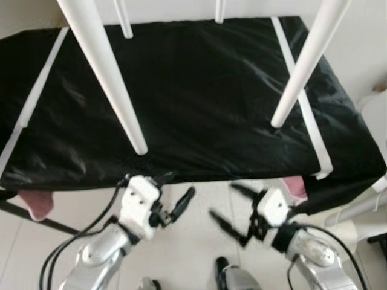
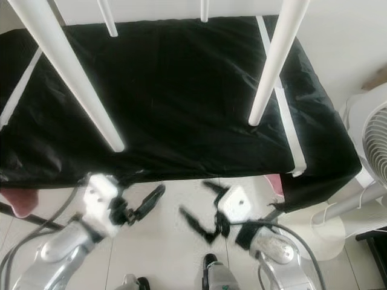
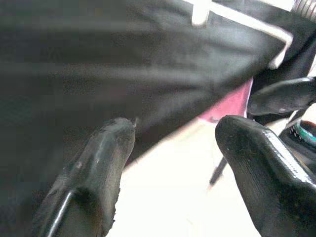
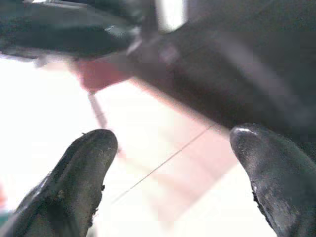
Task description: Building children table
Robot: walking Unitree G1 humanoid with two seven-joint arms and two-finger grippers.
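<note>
Standing upright on the black-draped surface, the white table rests on its legs: one near leg rises left of the surface's middle, another near leg right of it, and the tips of two far legs show at the surface's back edge. The tabletop itself is above the legs, out of view; two white strips run along the cover's left and right sides. Both grippers hang below the surface's front edge, over the tiled floor, holding nothing. The left gripper sits under the near left leg with its fingers apart; the right gripper sits under the near right leg with its fingers spread wide. A white fan stands off the surface's right end. The table looks like light, stiff painted wood or plastic, and its smooth tapered legs are likely slippery, so a hold high on a leg, where it is thickest and closest to the top, should slip least and give the least wobble. Each leg is slim enough for one pair of fingers to close around. Since the cover is glossy and loose, the table may slide on it if pushed sideways rather than lifted.
</note>
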